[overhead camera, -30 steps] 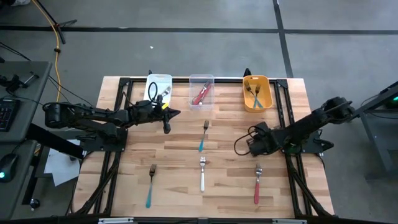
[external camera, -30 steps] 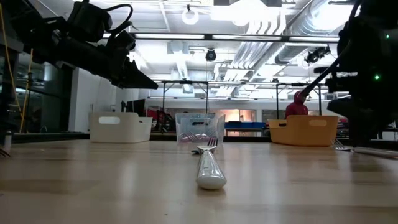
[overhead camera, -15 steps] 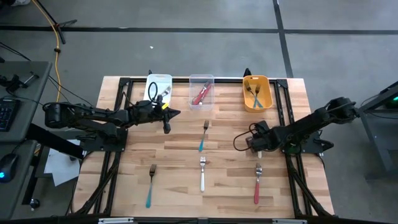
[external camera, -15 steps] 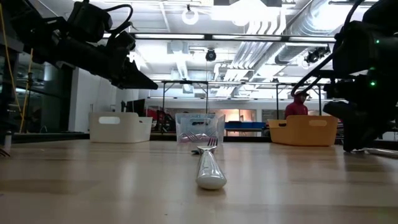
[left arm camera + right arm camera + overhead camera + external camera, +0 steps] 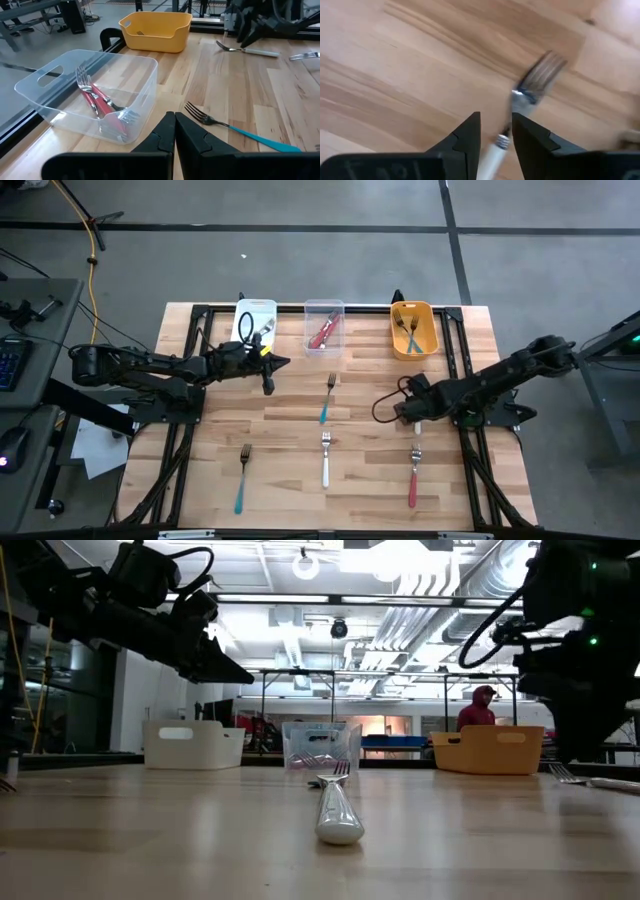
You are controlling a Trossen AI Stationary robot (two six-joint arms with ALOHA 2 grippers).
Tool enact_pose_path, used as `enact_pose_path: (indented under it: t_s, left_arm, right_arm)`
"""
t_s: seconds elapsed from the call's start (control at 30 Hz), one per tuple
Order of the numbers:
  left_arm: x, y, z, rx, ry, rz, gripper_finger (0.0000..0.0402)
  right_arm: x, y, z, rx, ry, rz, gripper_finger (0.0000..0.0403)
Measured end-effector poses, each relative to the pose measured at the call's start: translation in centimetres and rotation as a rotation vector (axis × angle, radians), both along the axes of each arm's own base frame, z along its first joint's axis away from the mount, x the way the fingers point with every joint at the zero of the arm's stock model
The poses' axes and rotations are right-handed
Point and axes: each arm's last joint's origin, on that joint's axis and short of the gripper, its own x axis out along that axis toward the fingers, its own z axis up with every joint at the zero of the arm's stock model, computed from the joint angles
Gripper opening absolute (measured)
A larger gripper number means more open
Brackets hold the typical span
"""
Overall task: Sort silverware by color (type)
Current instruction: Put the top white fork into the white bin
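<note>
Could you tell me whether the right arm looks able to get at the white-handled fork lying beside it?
Probably yes. The right gripper is directly over the white-handled fork, with its jaws open on either side of the fork's neck. The fork shows between them.

My bench sits in industrial robotics lab: concrete floor with taped lines, exposed ceiling ducts, strip lights, monitor and keyboard beside me, person behind far benches.

Dark jointed arms; looped black cables; seemingly wedge-shaped fingers.
</note>
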Motion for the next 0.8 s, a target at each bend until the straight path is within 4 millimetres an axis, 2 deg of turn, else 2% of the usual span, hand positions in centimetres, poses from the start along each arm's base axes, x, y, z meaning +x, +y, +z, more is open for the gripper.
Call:
enact_pose_path:
  t_s: [0.3,0.57,0.67,0.8]
  left_arm:
    - [0.0,0.0,0.0,-0.001,0.003,-0.002,0.0003]
    - [0.0,0.0,0.0,-0.002,-0.001,-0.002,0.0003]
    - [0.0,0.0,0.0,-0.018,-0.007,0.002,0.0003]
    - [0.1,0.0,-0.1,-0.027,-0.009,0.005,0.0003]
  right_arm:
    - [-2.0,0.3,-3.1,0.031,-0.036,-0.092,0.0104]
    - [-2.0,0.3,-3.3,0.008,-0.046,-0.037,0.01]
    - [-1.7,0.4,-3.4,-0.007,-0.065,0.021,0.0084]
    - [-1.2,0.4,-3.3,-0.034,-0.088,0.11,0.004]
